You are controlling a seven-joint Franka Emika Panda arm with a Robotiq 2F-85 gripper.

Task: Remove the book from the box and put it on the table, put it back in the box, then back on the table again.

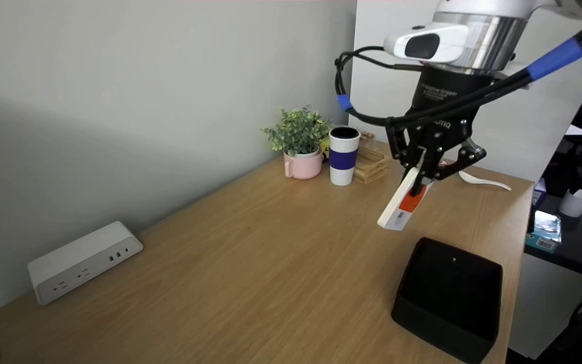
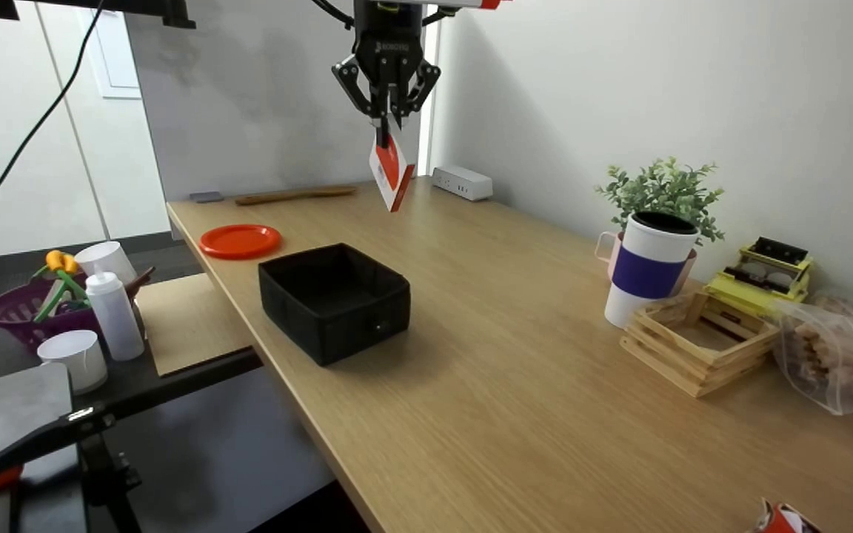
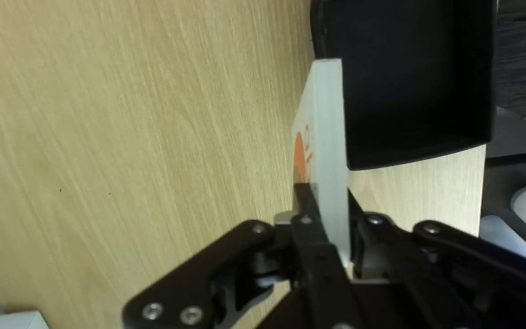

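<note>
So the claw [image 1: 419, 187] is clamped on the book [image 1: 401, 206], one finger on either side, and the book's hanging in the air on a slant, right of centre in an exterior view. The red-orange patch on it shows in both exterior views. The black box [image 1: 437, 323] sits on the table [image 1: 250, 263] down in the lower right, close to the table's edge, with the book higher in the frame and off to the left. In the wrist view the claw is at the bottom, and the book's white edge runs up past the middle and covers a bit of the box's left side, box up in the upper right. Other stuff on the table: white power strip [image 1: 86, 263] at the lower left, a plant [image 1: 298, 130] in a pink pot [image 1: 303, 166] around the upper middle, and a white cup with a purple band [image 1: 342, 159] just beside the pot. There's a white spoon [image 1: 485, 181] too, lying right of the claw. In an exterior view there's also a red plate [image 2: 240, 242] left of centre, beyond the box, then over on the right a wooden crate [image 2: 708, 363] with some yellow thing [image 2: 748, 295] behind it (can't tell what), and a see-through plastic bag [image 2: 834, 363] at the right edge.
</note>
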